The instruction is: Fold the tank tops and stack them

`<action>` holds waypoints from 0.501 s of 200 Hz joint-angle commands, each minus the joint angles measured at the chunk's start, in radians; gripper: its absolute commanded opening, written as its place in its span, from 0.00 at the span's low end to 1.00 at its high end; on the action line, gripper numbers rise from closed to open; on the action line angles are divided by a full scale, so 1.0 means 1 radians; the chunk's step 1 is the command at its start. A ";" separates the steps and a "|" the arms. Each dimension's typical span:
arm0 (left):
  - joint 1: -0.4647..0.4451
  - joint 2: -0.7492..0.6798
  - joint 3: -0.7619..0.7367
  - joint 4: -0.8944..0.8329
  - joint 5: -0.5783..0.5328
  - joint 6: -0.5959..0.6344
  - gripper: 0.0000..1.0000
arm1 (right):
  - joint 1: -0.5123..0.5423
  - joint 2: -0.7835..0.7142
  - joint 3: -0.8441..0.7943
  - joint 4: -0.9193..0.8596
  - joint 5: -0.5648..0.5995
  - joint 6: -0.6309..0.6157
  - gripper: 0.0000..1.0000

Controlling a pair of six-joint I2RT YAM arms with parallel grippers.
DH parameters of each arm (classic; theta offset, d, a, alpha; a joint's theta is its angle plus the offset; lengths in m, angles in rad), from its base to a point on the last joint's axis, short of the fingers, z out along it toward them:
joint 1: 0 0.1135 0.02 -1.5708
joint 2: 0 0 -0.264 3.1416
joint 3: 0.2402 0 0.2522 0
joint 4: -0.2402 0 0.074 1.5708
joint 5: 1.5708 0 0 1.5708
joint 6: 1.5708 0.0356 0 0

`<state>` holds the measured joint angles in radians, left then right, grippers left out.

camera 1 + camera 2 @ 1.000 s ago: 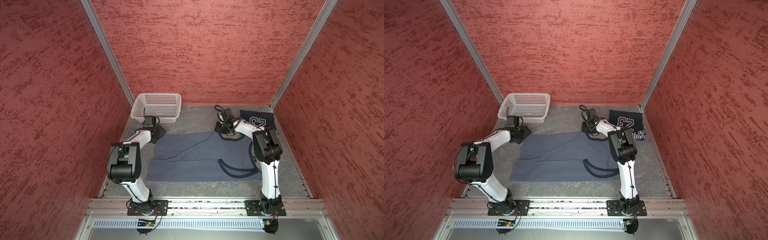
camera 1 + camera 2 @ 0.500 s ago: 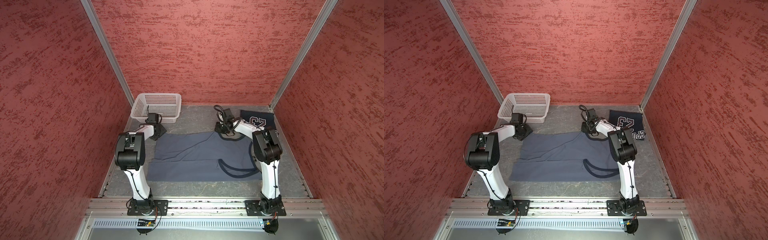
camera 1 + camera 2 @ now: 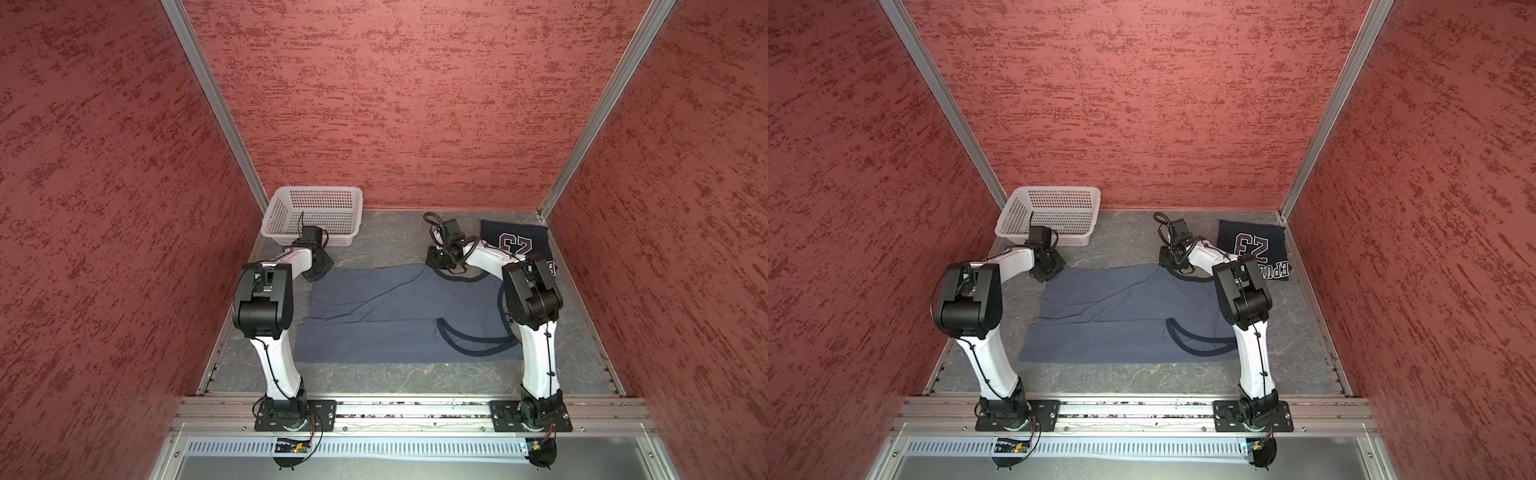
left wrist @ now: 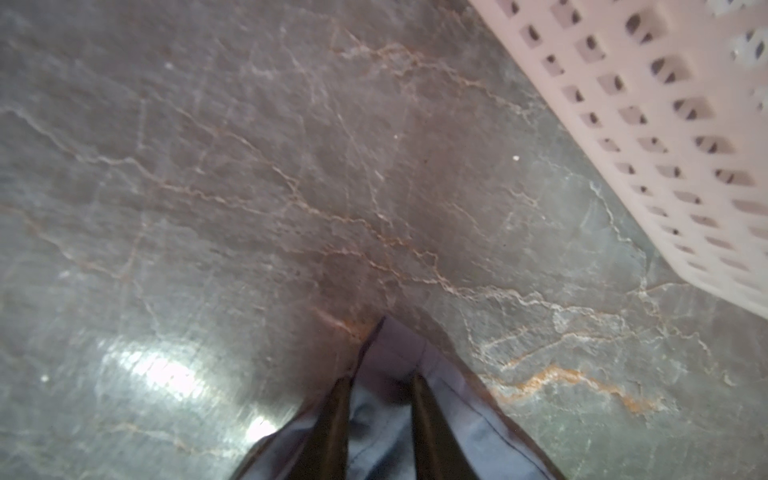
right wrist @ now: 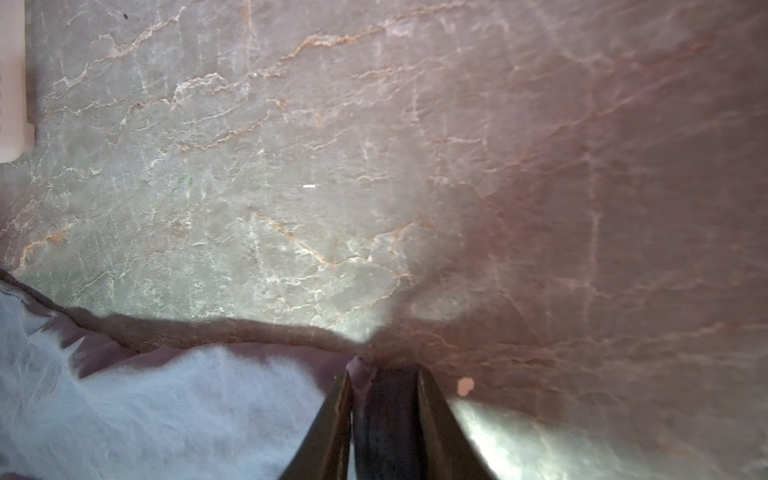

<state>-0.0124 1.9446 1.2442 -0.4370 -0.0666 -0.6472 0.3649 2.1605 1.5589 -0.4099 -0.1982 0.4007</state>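
Your left pincer [image 4: 380,379] has its jaws drawn in on a hem corner of the grey-blue tank top [image 4: 386,436]. Cloth is bunched between the fingers and a small tongue of it shows past the tips. Your right pincer [image 5: 382,372] is clamped on the same top's dark strap trim, but that trim ends right at the fingertips. That bite looks shallow, and it is probably the first thing to fail: lift quickly and the strap could slide out, dropping that side.

I cannot tell whether either grip holds both layers. If one holds only the upper layer, the top may open up instead of folding.

Behind both pincers, towards the arm bases, the rest of the top lies spread on the table [image 4: 291,166], with a long slanting crease across it. If you carry the far edge back unevenly, that crease will likely get folded in and leave a lumpy, skewed fold.

Just beyond and to one side of the left pincer stands the white basket [image 4: 665,145]. Any swing that way risks knocking it.

On the outer side of the right pincer, close to that arm's forearm, the navy tank top [image 3: 515,239] lies folded. A low sweep of the arm could drag across it and undo it.
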 commanded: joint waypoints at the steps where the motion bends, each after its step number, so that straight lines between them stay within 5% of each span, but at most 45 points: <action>1: -0.004 -0.004 -0.028 0.008 -0.016 -0.007 0.17 | 0.006 -0.021 -0.021 0.019 0.000 0.003 0.28; 42: -0.004 -0.057 -0.074 0.070 -0.020 -0.005 0.00 | 0.007 -0.030 -0.038 0.028 -0.007 0.006 0.29; 75: -0.003 -0.112 -0.128 0.144 -0.016 -0.005 0.00 | 0.008 -0.022 -0.033 0.029 -0.005 0.008 0.32; 100: -0.004 -0.165 -0.163 0.185 -0.015 0.002 0.00 | 0.009 -0.013 -0.012 0.017 0.000 0.002 0.26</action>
<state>-0.0124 1.8469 1.1053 -0.3222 -0.0765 -0.6571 0.3698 2.1597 1.5322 -0.3893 -0.1993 0.4080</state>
